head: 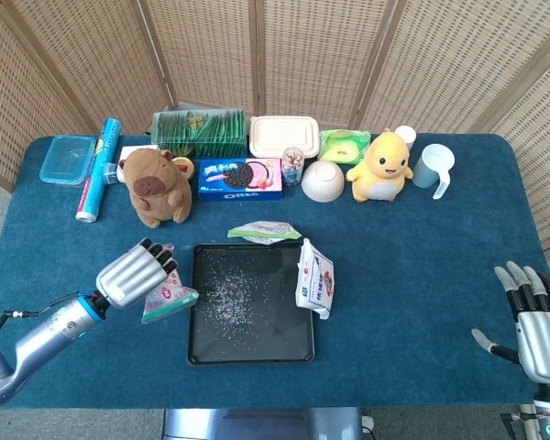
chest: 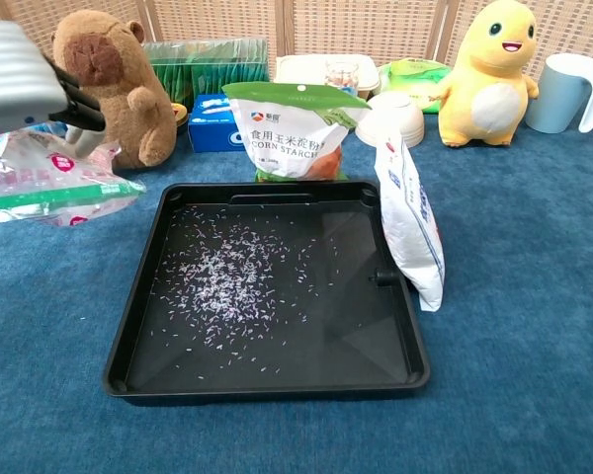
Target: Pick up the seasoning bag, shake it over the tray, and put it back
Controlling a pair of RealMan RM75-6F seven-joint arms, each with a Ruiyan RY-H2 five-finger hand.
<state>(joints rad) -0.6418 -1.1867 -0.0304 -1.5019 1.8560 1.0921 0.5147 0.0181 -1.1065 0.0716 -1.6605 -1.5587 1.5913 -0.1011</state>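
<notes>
The seasoning bag (head: 170, 298) (chest: 54, 183) is a clear pouch with a green strip and pink print. It hangs tilted just left of the black tray (head: 252, 353) (chest: 267, 380). My left hand (head: 136, 273) (chest: 20, 89) is above the bag and holds its top, which the fingers partly hide. The bag looks clear of the table in the chest view. Small pale grains lie scattered in the tray's left half. My right hand (head: 532, 316) is open at the table's front right edge, far from the tray, and does not show in the chest view.
A corn starch bag (head: 264, 232) (chest: 295, 128) stands at the tray's far edge. A white bag (head: 314, 278) (chest: 410, 222) leans on its right rim. Behind are a capybara plush (head: 156, 186), an Oreo box (head: 240, 178), a bowl (head: 322, 181), a yellow plush (head: 382, 165) and a cup (head: 433, 167).
</notes>
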